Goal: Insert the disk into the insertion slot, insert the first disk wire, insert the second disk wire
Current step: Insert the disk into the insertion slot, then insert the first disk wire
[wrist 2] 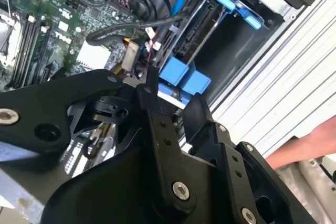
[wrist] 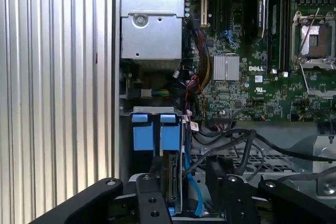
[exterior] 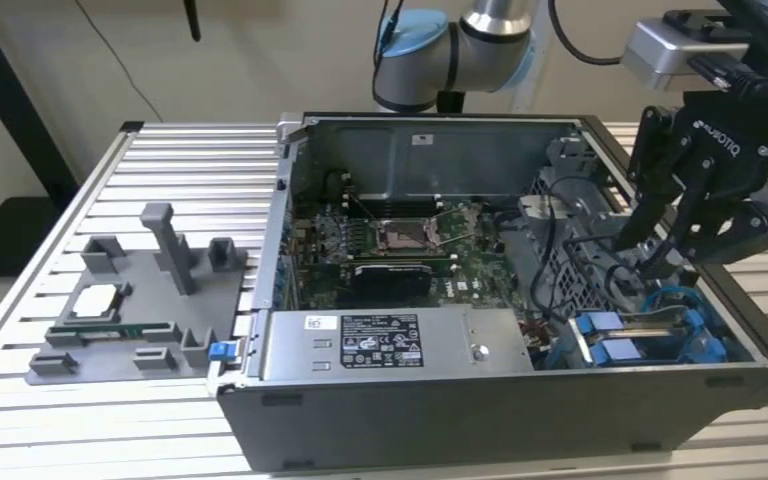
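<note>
My gripper [exterior: 646,258] hangs above the open computer case [exterior: 491,410], at the exterior view's right end. Its fingers [wrist: 153,178] are spread, with nothing pinched that I can see. In both wrist views the gap between them frames the disk [wrist: 171,180], which stands on edge in the insertion slot [exterior: 707,338] with its connector edge up. The blue tabs [wrist: 155,132] are just beside the fingertips. A blue cable [wrist: 192,188] runs down next to the disk, and black cables [wrist: 239,142] loop across the cage top close by; I can't tell if any is plugged in. Further out in the case are the motherboard [exterior: 357,255] with its square socket [exterior: 402,235], and the grey power-supply box [exterior: 384,345] along the near wall. The case sits on a ribbed aluminium table [exterior: 157,165] with long slats running across it. On the exterior view's left of the table is a grey fixture tray [exterior: 144,310] with upright posts and a few small parts. A person's hand [wrist 2: 307,145] shows at the table edge in the second wrist view. Behind the table are a plain beige wall [exterior: 251,60] and a dark post [exterior: 4,110]. The arm [exterior: 471,35] comes in from above.
</note>
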`<state>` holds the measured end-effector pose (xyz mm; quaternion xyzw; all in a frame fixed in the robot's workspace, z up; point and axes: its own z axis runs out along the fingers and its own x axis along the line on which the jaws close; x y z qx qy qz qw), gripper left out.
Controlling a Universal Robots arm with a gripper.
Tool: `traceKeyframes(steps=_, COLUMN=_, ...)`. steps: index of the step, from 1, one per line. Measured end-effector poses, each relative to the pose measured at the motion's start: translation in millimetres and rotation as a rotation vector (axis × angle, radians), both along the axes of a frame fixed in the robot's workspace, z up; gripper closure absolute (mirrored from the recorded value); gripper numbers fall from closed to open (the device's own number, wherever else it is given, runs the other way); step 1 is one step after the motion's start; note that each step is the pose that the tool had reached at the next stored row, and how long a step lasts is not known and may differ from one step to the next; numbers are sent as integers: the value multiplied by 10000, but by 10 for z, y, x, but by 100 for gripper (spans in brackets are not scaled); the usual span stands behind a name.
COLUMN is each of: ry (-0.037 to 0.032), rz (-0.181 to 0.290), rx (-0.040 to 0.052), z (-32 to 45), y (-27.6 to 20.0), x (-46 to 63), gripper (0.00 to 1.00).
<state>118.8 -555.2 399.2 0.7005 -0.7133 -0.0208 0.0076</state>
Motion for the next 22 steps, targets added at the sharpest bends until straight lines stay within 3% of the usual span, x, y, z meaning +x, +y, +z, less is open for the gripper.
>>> traceKeyframes(steps=5, ry=-99, rz=-1, rx=1, z=0, y=118, x=-4, gripper=0)
traceKeyframes(steps=7, ry=-170, rz=-1, rx=3, z=0, y=146, x=-7, gripper=0)
traceKeyframes(steps=11, ry=-387, rz=0, rx=2, z=-15, y=163, x=-23, gripper=0)
traceKeyframes(steps=17, ry=-483, rz=-1, rx=3, z=-47, y=189, x=-65, gripper=0)
traceKeyframes(steps=22, ry=-714, rz=-1, rx=3, z=-80, y=216, x=-74, gripper=0)
